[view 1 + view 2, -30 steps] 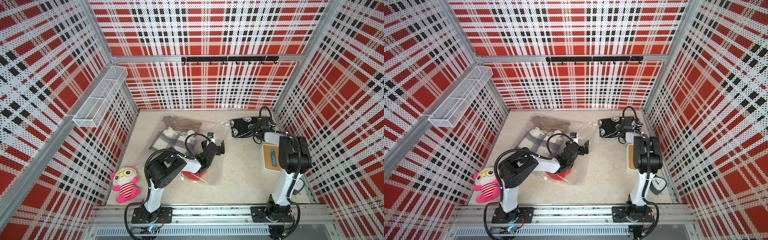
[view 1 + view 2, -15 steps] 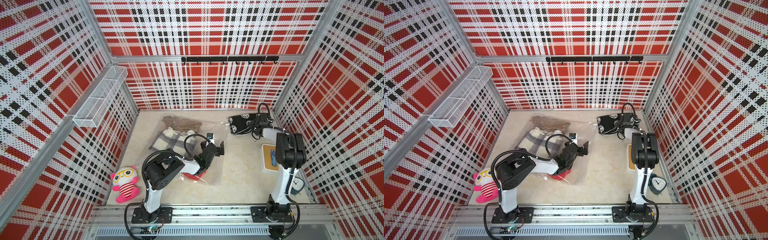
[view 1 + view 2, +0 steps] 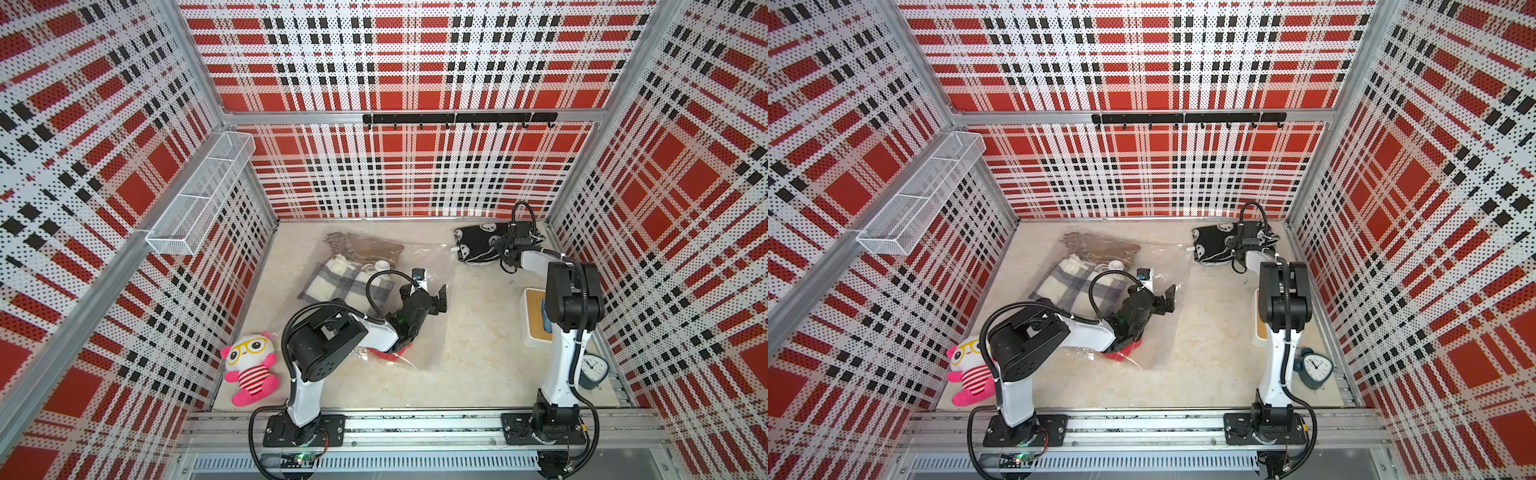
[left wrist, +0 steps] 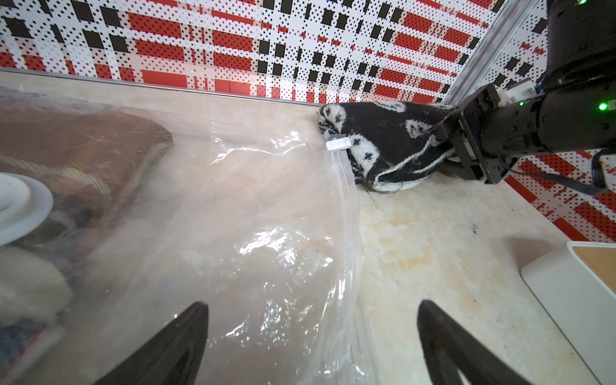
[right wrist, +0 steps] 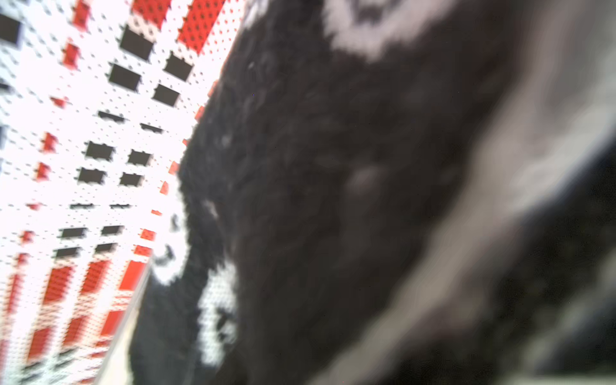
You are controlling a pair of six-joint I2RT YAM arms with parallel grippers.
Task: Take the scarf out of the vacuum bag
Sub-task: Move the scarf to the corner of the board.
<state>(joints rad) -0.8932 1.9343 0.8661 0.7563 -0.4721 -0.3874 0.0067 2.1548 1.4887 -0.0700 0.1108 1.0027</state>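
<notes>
The left claw (image 4: 311,305) hangs spread wide over the vacuum bag (image 3: 424,262). The right claw (image 3: 507,244) is against the black-and-white scarf (image 3: 473,245) just beside the bag. I cannot tell whether it grips.

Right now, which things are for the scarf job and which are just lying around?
For the job: bag, black scarf lying outside it, plaid scarf inside it.
Just lying about: plush toy, clock, tray, wire basket, hook rail.
</notes>
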